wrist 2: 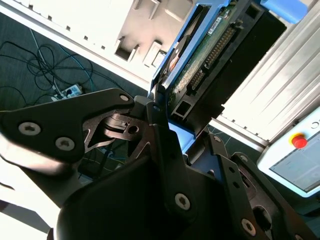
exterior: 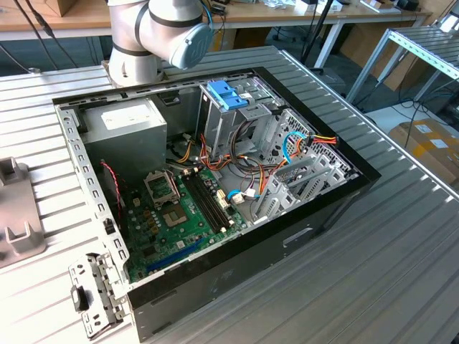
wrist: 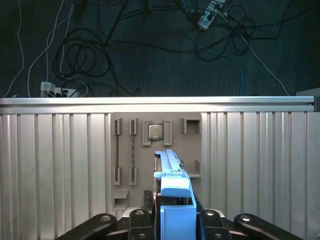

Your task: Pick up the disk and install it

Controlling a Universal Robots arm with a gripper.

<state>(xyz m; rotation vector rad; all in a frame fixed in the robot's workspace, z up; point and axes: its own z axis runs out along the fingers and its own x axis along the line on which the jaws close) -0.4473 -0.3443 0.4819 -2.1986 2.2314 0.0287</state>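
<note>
My gripper (wrist 2: 187, 145) is shut on the disk (wrist 2: 200, 65), a thin drive in a bright blue carrier with its green circuit board and connector row facing the camera. In the first wrist view the disk (wrist: 175, 192) stands edge-on between the black fingers of the gripper (wrist: 175, 217), over a grey slotted fixture plate (wrist: 125, 150). I cannot tell whether the disk touches the plate. The open computer case (exterior: 215, 179) lies on the ribbed metal table, with its grey drive cage (exterior: 229, 118) at the back.
A blue two-tabbed plastic piece (exterior: 226, 93) sits on top of the drive cage. The power supply box (exterior: 129, 125), motherboard (exterior: 179, 215) and loose cables fill the case. A chip (wrist: 155, 131) rests in the fixture plate. Beyond the table edge (wrist: 160, 101) lie floor cables. A red stop button (wrist 2: 299, 141) is nearby.
</note>
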